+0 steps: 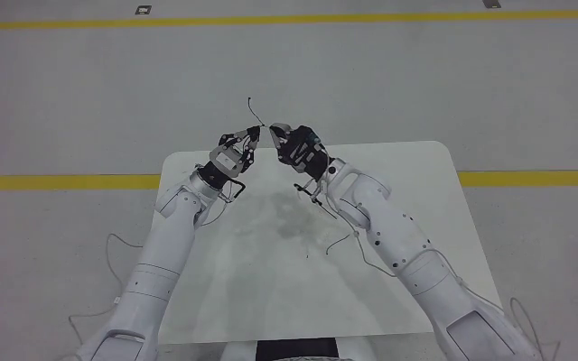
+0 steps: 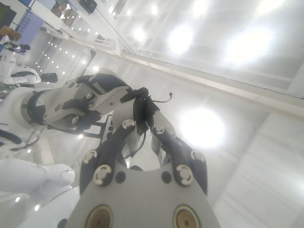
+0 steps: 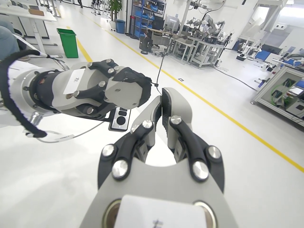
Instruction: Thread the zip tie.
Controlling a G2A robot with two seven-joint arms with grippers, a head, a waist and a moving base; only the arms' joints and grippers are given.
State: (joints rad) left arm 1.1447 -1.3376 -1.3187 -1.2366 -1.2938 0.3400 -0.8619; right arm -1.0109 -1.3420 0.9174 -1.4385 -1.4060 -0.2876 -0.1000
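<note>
above the far edge of the table (image 1: 406,180), the two grippers were tip to tip. the left gripper (image 1: 256,136), on the left, had its fingers pinched together on the zip tie (image 1: 254,110). the right gripper (image 1: 274,134), on the right, had its pads pressed flat together on the same thin black strand, just beside the left tips. the tie's free length curved up and away to the far side, clear of the table. which end was the head was too fine to tell. the step in hand looked like feeding the tail through the head. doing it well would mean holding the head still, lining the tail up straight with the slot, and pushing in short strokes, as the strand looked springy and might buckle or slip.
</note>
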